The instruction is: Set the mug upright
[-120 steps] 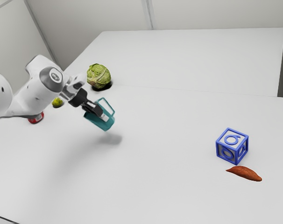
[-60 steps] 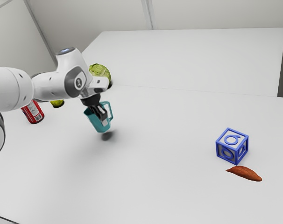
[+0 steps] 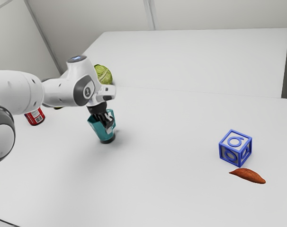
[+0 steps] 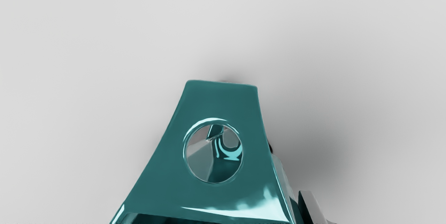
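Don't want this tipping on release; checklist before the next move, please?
1. Hand shut on the mug: ok.
2. Mug opening facing up rather than down: ok.
3. Mug fully upright: not ok, it leans, rim toward the exterior view's left.
4. Base flat on the table: cannot tell; a dark shadow sits right beneath it.
5. Block and sweet potato away from the mug: ok.

1 glossy teal mug (image 4: 219, 102), pale tabletop (image 4: 87, 60) behind it.

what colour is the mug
The mug is teal, a dark blue-green with shiny highlights; it shows best in the wrist view.
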You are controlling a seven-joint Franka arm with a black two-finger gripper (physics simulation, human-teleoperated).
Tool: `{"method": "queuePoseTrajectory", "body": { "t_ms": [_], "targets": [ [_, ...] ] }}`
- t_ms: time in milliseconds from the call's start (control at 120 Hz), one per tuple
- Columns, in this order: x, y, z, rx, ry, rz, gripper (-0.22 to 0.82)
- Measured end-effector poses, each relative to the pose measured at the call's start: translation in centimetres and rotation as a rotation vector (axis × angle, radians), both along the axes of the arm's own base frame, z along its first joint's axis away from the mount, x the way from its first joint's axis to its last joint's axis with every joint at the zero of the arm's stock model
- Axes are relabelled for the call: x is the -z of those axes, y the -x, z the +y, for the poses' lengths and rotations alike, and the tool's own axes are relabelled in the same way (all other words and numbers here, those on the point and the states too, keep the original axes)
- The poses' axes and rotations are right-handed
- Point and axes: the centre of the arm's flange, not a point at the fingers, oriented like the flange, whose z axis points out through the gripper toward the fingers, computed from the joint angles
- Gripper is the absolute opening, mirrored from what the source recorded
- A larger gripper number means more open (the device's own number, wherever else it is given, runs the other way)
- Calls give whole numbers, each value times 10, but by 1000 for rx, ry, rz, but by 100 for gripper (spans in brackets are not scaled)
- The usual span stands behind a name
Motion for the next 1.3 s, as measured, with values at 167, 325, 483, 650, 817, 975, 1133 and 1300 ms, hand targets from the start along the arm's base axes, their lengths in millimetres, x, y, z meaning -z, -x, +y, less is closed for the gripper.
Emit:
{"method": "queuePoseTrajectory", "body": {
  "t_ms": [167, 325, 483, 650, 817, 975, 1133, 1300],
  "targets": [
    [6, 0, -3, -23, -6, 4, -17],
    [6, -1, -7, -38, -4, 3, -13],
    [6, -1, -8, -49, 2, 4, -2],
    [6, 0, -9, -57, 4, 3, 12],
    [6, 0, -9, -62, 5, 4, 30],
    [6, 0, -10, -65, 7, 5, 46],
    [1, 0, -15, -63, 13, -1, 54],
    [-15, 1, -18, -60, 27, -25, 57]
  ]
}}
